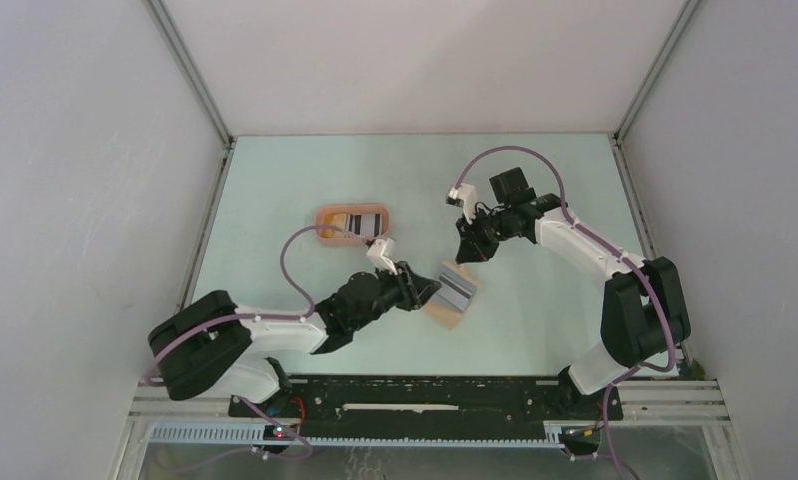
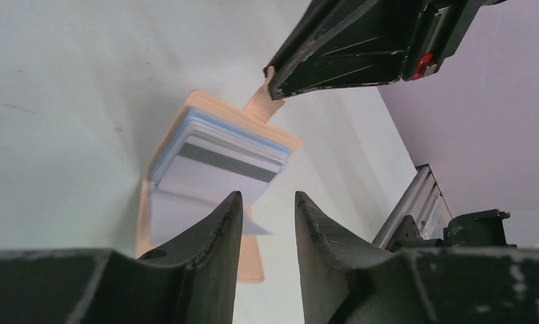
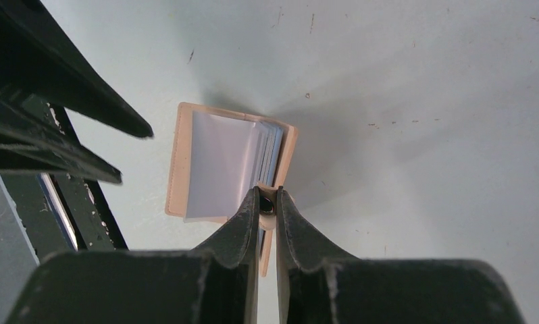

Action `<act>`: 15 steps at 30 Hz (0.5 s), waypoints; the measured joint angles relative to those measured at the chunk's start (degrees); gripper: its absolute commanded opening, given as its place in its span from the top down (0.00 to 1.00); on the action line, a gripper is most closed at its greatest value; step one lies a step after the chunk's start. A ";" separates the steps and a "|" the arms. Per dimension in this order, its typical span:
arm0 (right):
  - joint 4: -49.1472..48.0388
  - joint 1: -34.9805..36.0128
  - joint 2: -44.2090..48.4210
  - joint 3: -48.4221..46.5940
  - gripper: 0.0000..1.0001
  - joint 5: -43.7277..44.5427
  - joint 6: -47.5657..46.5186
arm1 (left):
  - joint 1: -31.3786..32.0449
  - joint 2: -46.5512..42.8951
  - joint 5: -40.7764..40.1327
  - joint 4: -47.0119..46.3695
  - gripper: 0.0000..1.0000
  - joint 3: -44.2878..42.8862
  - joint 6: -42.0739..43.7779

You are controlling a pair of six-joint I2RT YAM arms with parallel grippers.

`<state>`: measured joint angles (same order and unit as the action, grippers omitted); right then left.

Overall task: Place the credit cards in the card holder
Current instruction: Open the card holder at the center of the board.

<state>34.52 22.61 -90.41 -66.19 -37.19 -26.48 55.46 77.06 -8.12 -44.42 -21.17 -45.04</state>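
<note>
Tan holder (image 1: 443,314) hung open above mid-counter (image 1: 305,170), cards (image 1: 457,289) stacked on it.
Right tool (image 3: 267,197) pinched its snap tab; left tool (image 2: 268,202) stood parted at the stack. Best: hold the tab steady and slide the cards in flat.

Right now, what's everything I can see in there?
holder: one, tan, above mid-table, held up open
cards in holder: stack, count unclear, grey on top with blue beneath
tray: one, peach-orange, farther back, left of holder
cards in tray: count unclear, striped one on top
table: one, pale green, under everything
cables: two, purple, looping over the table
arms: two, white and black, near edge
left claw: one, black, open beside the holder's cards
right claw: one, black, pinching the holder's tab
</note>
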 measured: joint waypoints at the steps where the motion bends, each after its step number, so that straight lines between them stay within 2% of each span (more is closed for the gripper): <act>1: 0.00 0.00 0.00 0.00 1.00 0.11 0.00 | 0.04 1.31 0.70 -0.09 0.61 -1.16 0.13; 8: 0.17 0.00 0.00 0.00 1.00 0.74 -0.07 | 0.50 11.54 4.66 -0.28 0.62 -5.81 0.42; 15: 0.39 0.00 0.00 0.00 1.00 1.29 -0.20 | 0.57 15.87 5.84 1.68 0.62 -5.81 -0.46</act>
<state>34.92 22.61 -90.41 -66.19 -35.90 -26.68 56.03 92.92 -2.28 -42.74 -26.98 -45.50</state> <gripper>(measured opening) 0.159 0.382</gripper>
